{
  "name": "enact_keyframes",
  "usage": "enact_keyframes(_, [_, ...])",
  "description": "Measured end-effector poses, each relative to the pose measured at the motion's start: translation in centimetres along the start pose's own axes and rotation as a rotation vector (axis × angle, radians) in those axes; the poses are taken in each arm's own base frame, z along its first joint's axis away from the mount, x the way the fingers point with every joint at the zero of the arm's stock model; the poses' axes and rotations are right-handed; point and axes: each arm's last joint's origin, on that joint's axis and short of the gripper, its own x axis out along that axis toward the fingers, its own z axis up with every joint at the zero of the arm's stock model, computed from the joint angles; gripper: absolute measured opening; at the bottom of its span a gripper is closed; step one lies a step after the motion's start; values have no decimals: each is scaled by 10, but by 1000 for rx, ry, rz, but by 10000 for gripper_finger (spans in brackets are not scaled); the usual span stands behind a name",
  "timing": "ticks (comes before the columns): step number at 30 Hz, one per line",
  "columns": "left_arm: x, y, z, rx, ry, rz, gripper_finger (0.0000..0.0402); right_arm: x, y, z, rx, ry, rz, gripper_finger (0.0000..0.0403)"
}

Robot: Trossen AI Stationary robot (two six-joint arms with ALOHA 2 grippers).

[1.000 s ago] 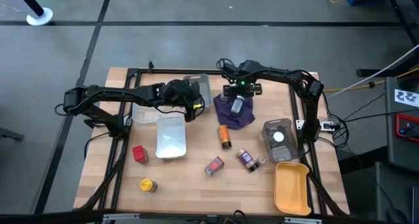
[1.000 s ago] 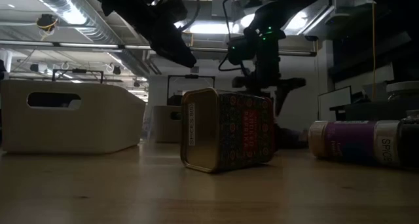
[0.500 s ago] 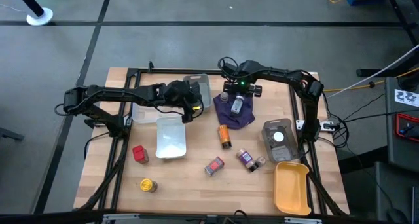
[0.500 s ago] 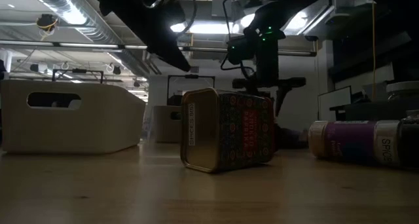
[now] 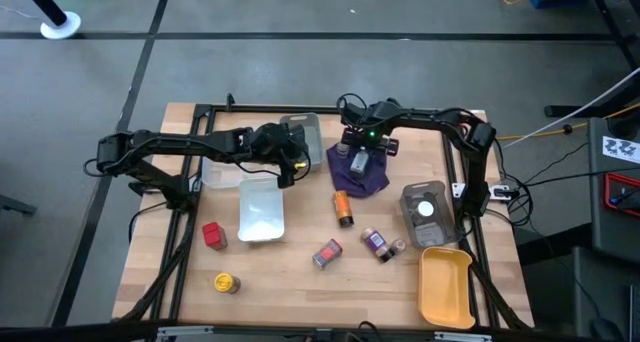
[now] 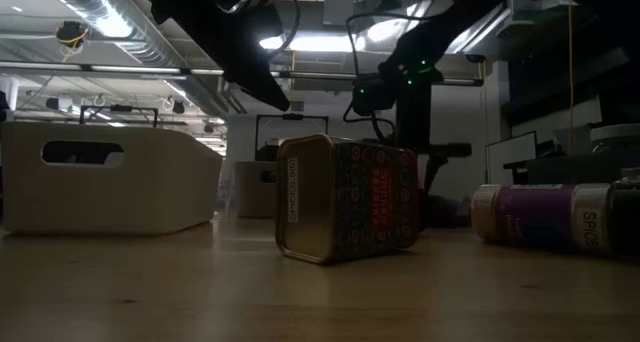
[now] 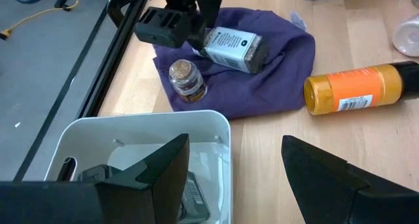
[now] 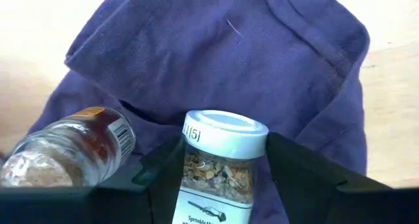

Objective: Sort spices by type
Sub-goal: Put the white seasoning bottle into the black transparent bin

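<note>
Spice jar point(image 8: 219, 168) with a white cap, lying tilted on the purple cloth point(image 8: 262, 60), sits between the right gripper point(image 5: 362, 160) fingers, cap pointing away from the wrist. Its cap reads "11(5)". Left gripper point(image 7: 232, 165) hangs part open over a white tray point(image 7: 131, 129).

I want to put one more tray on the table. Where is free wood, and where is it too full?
Free wood lies in front of the yellow jar and red tin, and left of the patterned tin. It is crowded around the purple cloth, where the right claw holds a white-capped jar.
</note>
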Motion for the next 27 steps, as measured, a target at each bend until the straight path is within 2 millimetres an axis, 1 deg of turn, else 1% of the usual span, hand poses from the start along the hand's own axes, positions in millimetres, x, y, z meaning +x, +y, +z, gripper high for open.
enact_keyframes(5, [0,0,0,0,0,0,227,5,-4,-1,1,11,-4,214])
enact_keyframes(10, [0,0,0,0,0,0,227,6,-4,-1,1,12,-2,214])
enact_keyframes(19, [0,0,0,0,4,-1,227,-5,7,1,-2,22,23,214])
enact_keyframes(27, [0,0,-2,-1,17,-4,227,-8,7,1,-2,27,18,214])
